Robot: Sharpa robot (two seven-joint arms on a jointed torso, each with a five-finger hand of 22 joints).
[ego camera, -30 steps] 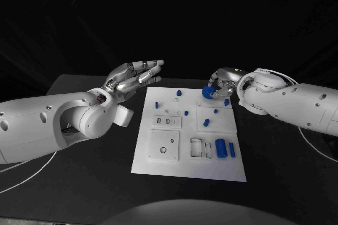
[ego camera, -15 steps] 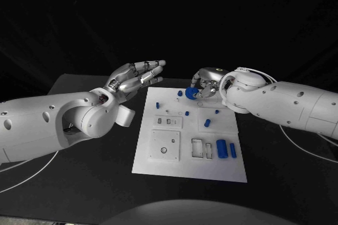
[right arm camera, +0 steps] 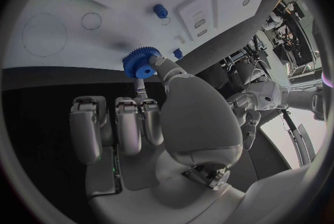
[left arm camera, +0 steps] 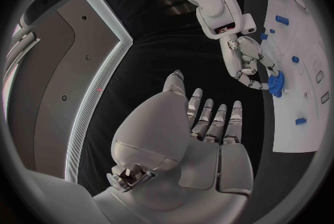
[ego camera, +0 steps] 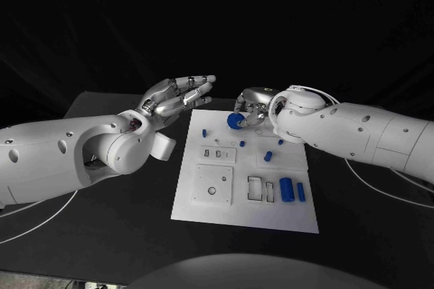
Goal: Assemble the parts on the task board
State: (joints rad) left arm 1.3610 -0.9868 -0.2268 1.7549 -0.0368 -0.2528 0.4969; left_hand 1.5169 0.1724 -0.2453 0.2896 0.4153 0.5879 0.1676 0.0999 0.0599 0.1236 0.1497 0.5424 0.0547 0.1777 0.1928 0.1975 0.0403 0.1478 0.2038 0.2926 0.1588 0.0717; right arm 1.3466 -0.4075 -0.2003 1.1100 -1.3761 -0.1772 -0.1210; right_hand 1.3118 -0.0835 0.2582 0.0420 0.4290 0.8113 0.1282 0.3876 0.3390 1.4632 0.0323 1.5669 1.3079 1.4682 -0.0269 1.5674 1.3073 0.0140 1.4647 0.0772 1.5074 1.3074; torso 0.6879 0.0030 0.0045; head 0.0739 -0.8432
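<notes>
From the head view, the white task board point(ego camera: 246, 176) lies in the middle of the black desk point(ego camera: 108, 239). The right robot hand point(ego camera: 251, 107) comes in from the right and sits above the top edge of the board. It pinches a blue gear point(ego camera: 235, 120) in its fingertips. The left robot hand point(ego camera: 176, 94) is in the upper left of the picture, off the board, with its fingers spread out and nothing in it. Two long blue parts point(ego camera: 291, 190) lie side by side at the lower right of the board. A short blue part point(ego camera: 268, 155) sits near the middle, and a small blue peg point(ego camera: 204, 133) stands near the top left corner.

In the left wrist view, the left robot hand point(left arm camera: 205, 129) fills the middle, palm flat, fingers straight and apart. At the right side, the right robot hand point(left arm camera: 247, 62) holds the blue gear point(left arm camera: 276, 83) beside the board point(left arm camera: 306, 90).

In the right wrist view, the right robot hand point(right arm camera: 150, 123) grips the blue gear point(right arm camera: 141, 61) between thumb and finger, close over the white board point(right arm camera: 83, 6). A small blue peg point(right arm camera: 161, 10) stands on the board above it.
</notes>
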